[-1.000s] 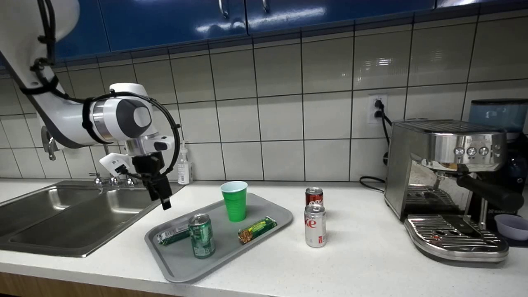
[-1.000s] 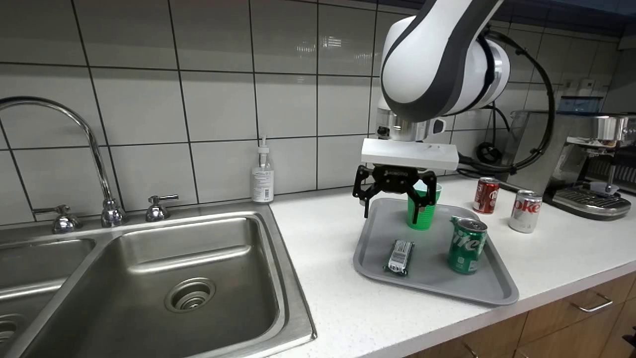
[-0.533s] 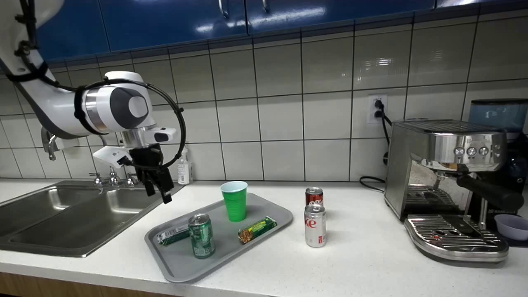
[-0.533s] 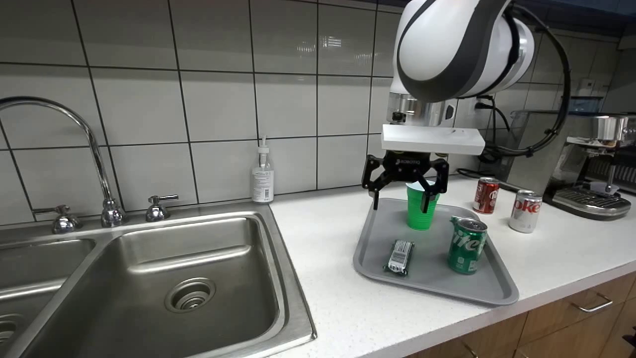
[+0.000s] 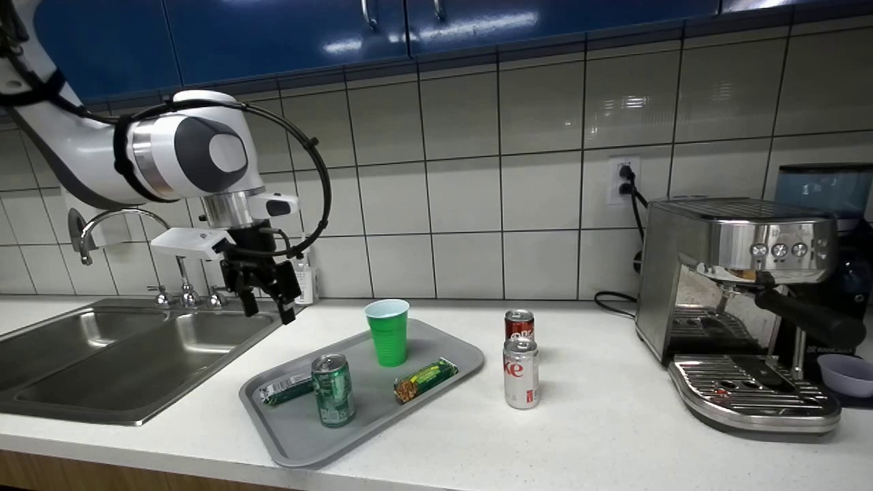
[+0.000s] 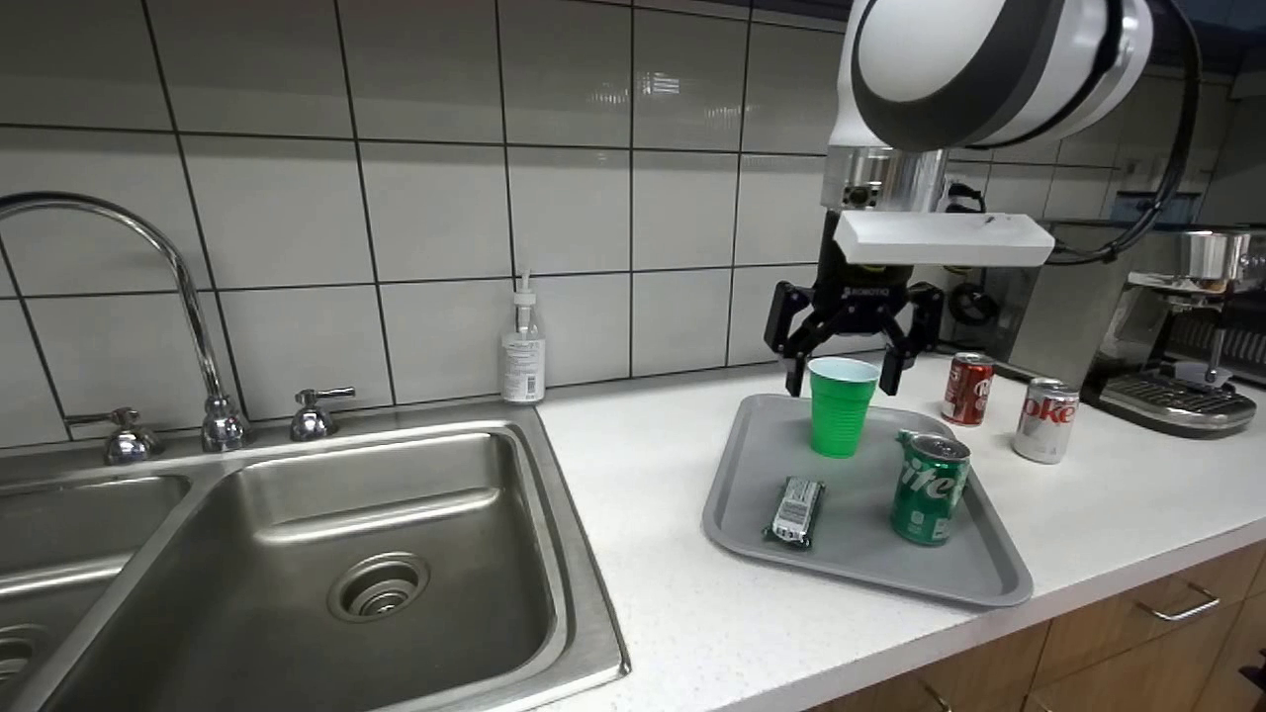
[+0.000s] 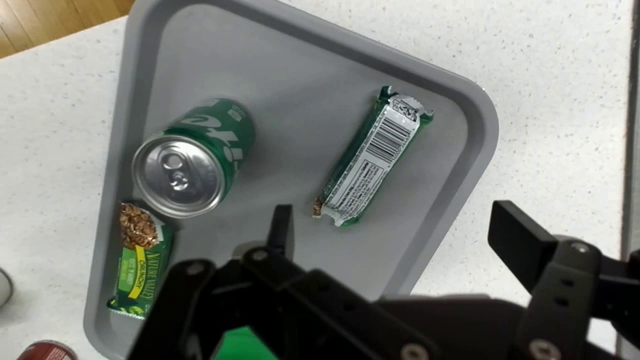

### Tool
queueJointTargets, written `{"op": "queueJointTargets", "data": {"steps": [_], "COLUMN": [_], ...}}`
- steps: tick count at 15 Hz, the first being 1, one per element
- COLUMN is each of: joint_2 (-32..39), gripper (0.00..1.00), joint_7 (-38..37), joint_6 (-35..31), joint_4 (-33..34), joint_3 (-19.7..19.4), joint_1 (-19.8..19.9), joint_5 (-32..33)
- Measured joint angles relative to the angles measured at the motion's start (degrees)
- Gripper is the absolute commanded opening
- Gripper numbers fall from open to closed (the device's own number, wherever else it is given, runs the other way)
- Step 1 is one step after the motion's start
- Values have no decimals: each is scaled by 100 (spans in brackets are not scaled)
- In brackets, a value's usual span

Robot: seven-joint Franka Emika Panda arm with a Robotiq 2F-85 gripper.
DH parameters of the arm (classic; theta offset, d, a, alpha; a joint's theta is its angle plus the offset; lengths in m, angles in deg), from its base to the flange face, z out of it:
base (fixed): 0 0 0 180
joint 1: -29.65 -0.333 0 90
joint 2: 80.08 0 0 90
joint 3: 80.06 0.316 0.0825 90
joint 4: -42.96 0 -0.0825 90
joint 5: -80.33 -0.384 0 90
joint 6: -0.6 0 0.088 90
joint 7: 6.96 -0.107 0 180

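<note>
My gripper [image 5: 269,315] is raised over the back left edge of the grey tray [image 5: 300,453], its jaws spread wide with nothing between them. In an exterior view the gripper [image 6: 842,384] appears behind and above the green cup [image 6: 841,420], and I see no contact. The wrist view has the fingers [image 7: 520,240] well above the tray and counter. A granola bar [image 7: 372,160], barcode side up, lies ahead of them. Left of it stand a green Sprite can [image 7: 212,135] and another granola bar [image 7: 142,265]. The cup [image 7: 245,345] is mostly hidden by the gripper.
Beside the tray stand a red can [image 5: 520,324] and a silver Coke can [image 5: 522,375]. A coffee machine [image 5: 743,286] sits further right. The steel sink [image 6: 396,554] lies left of the tray, with a pump bottle [image 6: 522,351] behind. Blue cabinets [image 5: 286,34] hang above.
The open gripper has risen and shifted somewhat toward the right in the second exterior view, away from the tray surface. The tray and the things on it have not moved.
</note>
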Motion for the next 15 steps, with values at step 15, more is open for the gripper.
{"op": "queueJointTargets", "data": {"steps": [15], "joint_2": [-1509], "gripper": [100], "joint_7": [1724], "joint_6": [502], "joint_4": [-831], "joint_3": [-6], "joint_1": [429], "joint_5": [-84]}}
